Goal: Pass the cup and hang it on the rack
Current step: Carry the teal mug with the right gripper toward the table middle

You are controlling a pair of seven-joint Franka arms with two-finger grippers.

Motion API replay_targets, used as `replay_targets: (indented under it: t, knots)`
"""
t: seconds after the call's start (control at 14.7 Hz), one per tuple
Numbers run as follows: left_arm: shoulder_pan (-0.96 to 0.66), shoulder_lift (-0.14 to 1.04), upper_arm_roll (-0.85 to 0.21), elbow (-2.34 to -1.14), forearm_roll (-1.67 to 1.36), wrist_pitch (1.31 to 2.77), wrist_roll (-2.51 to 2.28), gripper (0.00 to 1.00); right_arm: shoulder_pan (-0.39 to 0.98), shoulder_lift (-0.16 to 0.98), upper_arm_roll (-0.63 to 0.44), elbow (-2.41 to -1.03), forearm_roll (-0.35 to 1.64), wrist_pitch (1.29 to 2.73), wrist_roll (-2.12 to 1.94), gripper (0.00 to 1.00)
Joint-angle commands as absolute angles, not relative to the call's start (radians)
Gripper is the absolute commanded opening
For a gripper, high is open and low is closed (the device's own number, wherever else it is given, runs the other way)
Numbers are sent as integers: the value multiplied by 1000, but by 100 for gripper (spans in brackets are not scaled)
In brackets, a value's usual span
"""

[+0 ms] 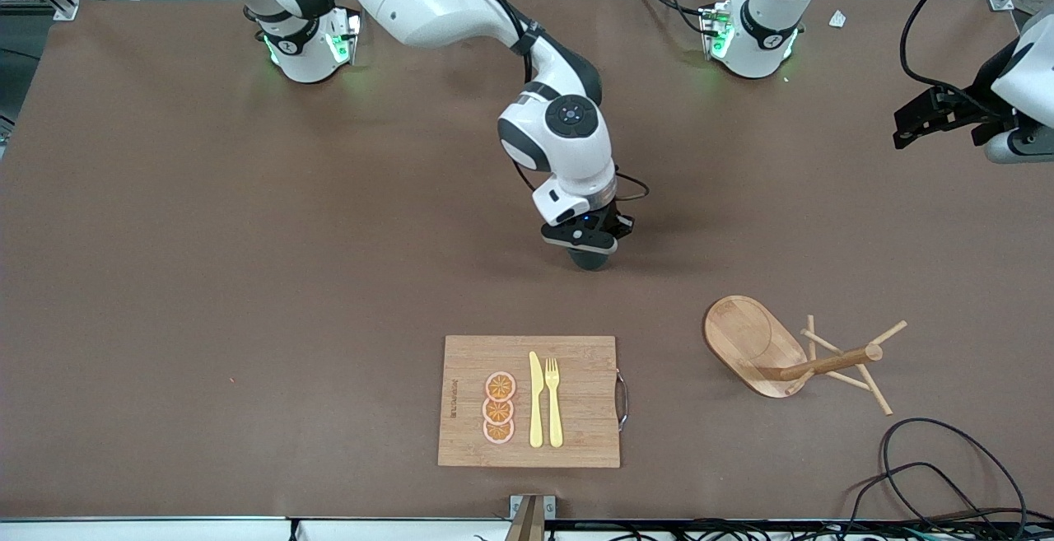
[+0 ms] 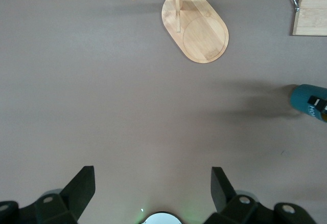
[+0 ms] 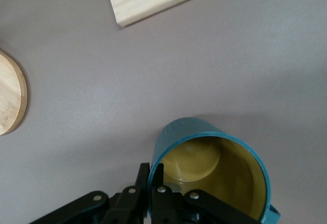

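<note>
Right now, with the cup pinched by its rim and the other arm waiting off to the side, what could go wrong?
1. The right gripper holds the cup only by a thin pinch on its rim, so it could swing or slip during the pass.
2. The left gripper waits open above bare table, away from the cup, so a misaligned handover is possible.
3. The rack has thin pegs; a bump while hanging might tip it.

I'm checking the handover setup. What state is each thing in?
Dark teal-green cup: upright, rim pinched by the right gripper.
Right gripper: shut on the cup's wall.
Left gripper: open, empty, waiting at its end of the table.
Light wooden mug rack: upright, pegs bare.
</note>
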State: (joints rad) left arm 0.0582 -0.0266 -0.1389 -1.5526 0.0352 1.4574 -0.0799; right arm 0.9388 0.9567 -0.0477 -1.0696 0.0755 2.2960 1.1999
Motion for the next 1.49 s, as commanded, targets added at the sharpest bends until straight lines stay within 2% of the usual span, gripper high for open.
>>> replay_targets:
  t: [0.0, 0.14, 0.2, 0.27, 0.34, 0.48, 0.68, 0.95, 1.22, 1.43]
  knots:
    - [63, -14, -144, -1539, 40, 1442, -61, 100, 951, 983, -58, -1035, 86, 2304, 1229, 9]
    - [61, -14, -144, -1539, 41, 1442, -63, 100, 950, 982, -58, -1035, 86, 2299, 1226, 27]
    - [60, -14, -144, -1540, 41, 1442, -61, 100, 939, 977, -58, -1034, 89, 2295, 1226, 49]
    - [60, -14, -144, -1540, 41, 1442, -61, 100, 937, 967, -60, -1035, 86, 2272, 1226, 83]
    - [57, -12, -144, -1539, 41, 1442, -63, 100, 933, 945, -64, -1034, 84, 2208, 1221, 100]
    - [55, -12, -144, -1540, 43, 1442, -64, 100, 881, 896, -54, -1034, 89, 2123, 1216, 100]
    - [45, 3, -156, -1539, 43, 1443, -64, 100, 841, 853, -71, -1034, 81, 2102, 1171, 100]
    - [38, 31, -181, -1539, 51, 1443, -81, 100, 677, 741, -71, -1048, 80, 1924, 805, 100]
    - [-49, 96, -179, -1537, 51, 1468, -95, 100, 497, 550, -71, -1231, 74, 1940, 553, 100]
    - [-138, 146, -179, -1537, 49, 1493, -237, 100, 370, 482, -72, -1287, 71, 1934, 437, 100]
